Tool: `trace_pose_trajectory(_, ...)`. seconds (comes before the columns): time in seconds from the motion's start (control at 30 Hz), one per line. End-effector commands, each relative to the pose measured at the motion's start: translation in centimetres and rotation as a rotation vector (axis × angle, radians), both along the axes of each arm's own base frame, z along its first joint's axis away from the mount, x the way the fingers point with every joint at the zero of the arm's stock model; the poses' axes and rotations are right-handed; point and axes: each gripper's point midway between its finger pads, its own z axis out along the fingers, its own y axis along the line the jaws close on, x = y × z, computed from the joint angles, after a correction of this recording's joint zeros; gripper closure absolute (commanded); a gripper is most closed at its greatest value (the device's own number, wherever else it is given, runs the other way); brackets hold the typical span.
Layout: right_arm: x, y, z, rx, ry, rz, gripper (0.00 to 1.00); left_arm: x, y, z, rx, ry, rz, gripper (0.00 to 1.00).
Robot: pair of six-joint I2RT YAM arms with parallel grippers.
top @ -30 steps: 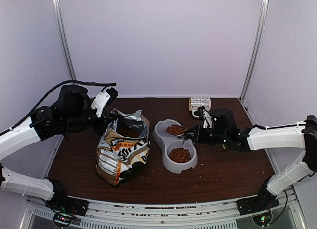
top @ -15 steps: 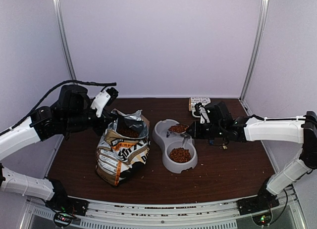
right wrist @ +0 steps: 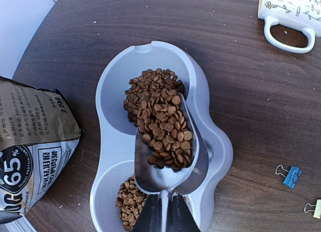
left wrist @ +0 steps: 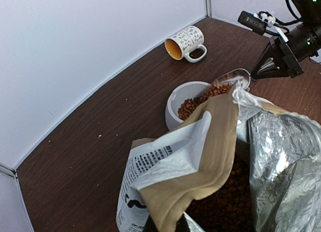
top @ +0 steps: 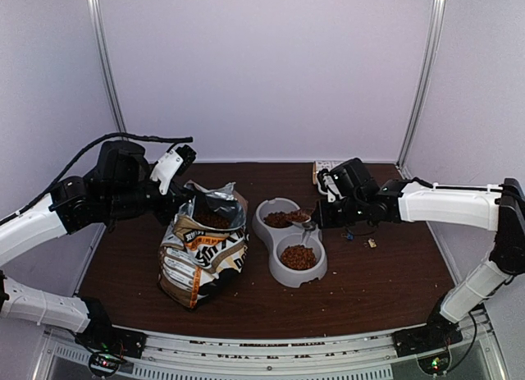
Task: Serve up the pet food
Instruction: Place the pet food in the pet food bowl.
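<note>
The pet food is reddish-brown kibble. Some lies in a metal scoop that my right gripper is shut on by the handle. The scoop tilts over the far compartment of the grey double bowl, and its kibble touches the heap there. More kibble lies in the near compartment. My left gripper is shut on the rim of the open "DOG" bag, holding it upright, with kibble inside. The top view shows the bowl between the bag and my right gripper.
A white patterned mug lies on its side at the back right, partly behind my right arm in the top view. A blue binder clip and another small clip lie right of the bowl. Walls close in the table's sides and back.
My right gripper has turned and tipped the scoop over the far compartment, where the kibble heap has grown. The left arm and bag have not moved.
</note>
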Motion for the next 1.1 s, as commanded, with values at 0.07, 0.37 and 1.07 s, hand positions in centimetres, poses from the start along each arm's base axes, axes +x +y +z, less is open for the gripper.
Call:
trace_pose_trajectory(0.07, 0.9, -0.3, 1.6, -0.091, -0.046, 0.032, 1.00, 1.0, -0.4, 3.8, -0.081, -0.101, 0.011, 1.00)
trace_pose_trajectory(0.37, 0.0, 1.3, 3.3, -0.274, -0.121, 0.186, 1.00, 0.9, -0.3, 4.1, -0.086, -0.105, 0.009, 1.00)
trace_pose_trajectory(1.07, -0.2, 2.0, 6.5, -0.602, -0.397, 0.284, 1.00, 0.8, -0.3, 4.1, -0.091, -0.105, 0.005, 1.00)
